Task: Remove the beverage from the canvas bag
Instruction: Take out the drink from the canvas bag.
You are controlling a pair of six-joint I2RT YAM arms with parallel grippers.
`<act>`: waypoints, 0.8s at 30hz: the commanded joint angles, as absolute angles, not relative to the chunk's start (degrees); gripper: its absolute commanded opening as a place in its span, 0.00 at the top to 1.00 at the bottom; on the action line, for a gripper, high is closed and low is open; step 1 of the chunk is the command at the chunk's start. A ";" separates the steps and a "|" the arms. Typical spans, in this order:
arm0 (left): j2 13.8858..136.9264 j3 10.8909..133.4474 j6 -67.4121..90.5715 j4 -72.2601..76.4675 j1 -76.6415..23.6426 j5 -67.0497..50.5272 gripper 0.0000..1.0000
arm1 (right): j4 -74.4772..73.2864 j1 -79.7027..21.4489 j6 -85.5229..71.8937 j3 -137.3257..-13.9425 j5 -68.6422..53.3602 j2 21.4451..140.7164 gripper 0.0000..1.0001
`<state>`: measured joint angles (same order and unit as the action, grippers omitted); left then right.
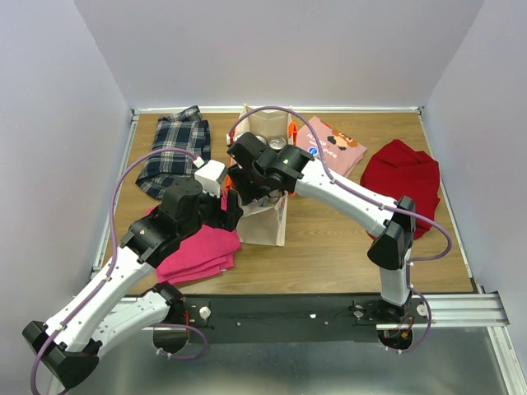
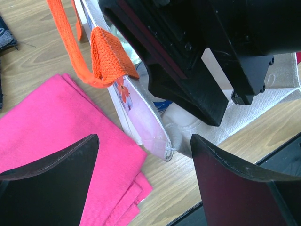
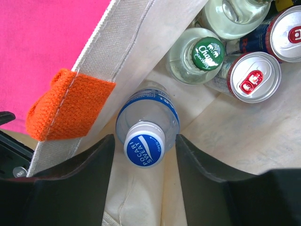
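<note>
Nothing lifted yet: the Pocari Sweat bottle [image 3: 146, 113] stands inside the canvas bag [image 3: 127, 37] (seven o'clock from the green-capped bottle [image 3: 207, 52]). The right tool [image 3: 145, 141] straddles it, grip unclear. The left tool [image 2: 145, 139] is spread.

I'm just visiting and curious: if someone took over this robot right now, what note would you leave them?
Left gripper: open, empty, beside the canvas bag's edge, above the pink cloth.
Right gripper: inside the bag, jaws either side of the Pocari Sweat bottle; firm grip unclear.
Done: bottle reached.
Left: clamp and lift it out. Cans and a green-capped bottle sit inside too.
</note>
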<state>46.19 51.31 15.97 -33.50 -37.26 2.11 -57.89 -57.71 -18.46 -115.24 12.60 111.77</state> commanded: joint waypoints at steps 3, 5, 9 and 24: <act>46.06 51.15 14.59 -36.12 -37.44 3.69 0.12 | -57.83 -58.36 -18.63 -117.42 12.57 113.12 0.40; 46.05 51.06 14.42 -36.12 -37.44 4.13 0.12 | -57.57 -58.36 -18.63 -116.90 12.40 112.85 0.41; 46.23 51.06 14.15 -36.21 -37.44 4.57 0.12 | -57.48 -58.36 -18.63 -116.46 11.87 112.68 0.47; 46.58 51.41 13.97 -36.48 -37.44 5.71 0.12 | -57.31 -58.36 -18.72 -116.19 10.11 111.71 0.99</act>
